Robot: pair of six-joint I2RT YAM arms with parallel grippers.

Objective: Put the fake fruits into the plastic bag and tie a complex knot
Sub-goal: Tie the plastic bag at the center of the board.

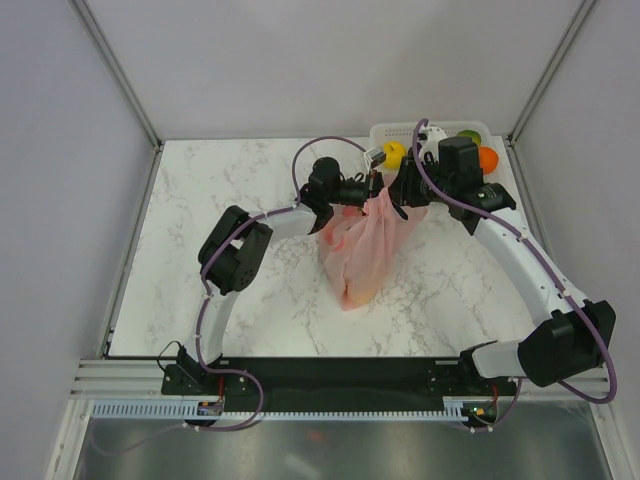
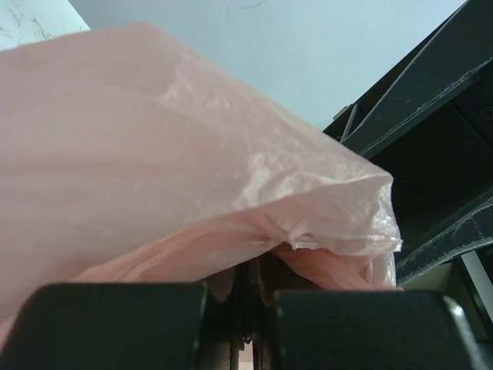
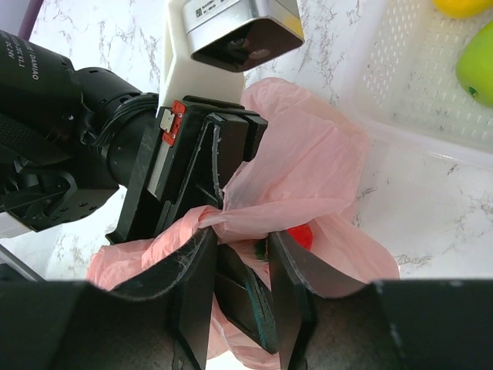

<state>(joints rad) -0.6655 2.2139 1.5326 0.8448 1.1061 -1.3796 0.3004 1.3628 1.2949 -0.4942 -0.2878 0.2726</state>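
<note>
Right gripper (image 3: 243, 240) up close, jaws part-way apart astride the plastic bag's (image 1: 362, 255) gathered top — hold unclear, left gripper (image 2: 243, 287) clamped on its pink film, red fake fruit (image 3: 302, 235) inside, bag mid-table near white basket (image 1: 385, 128).

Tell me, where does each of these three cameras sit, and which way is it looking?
Top: fixed above and behind, looking down on table, bag and basket; left arm and right arm show.
Left wrist: on the left arm, looks along the left gripper, shut on bag film filling the view; its fingers and part of the right gripper show.
Right wrist: on the right arm, looks down past the right gripper at bag and left gripper.
Shared: top and right wrist both show the basket.
</note>
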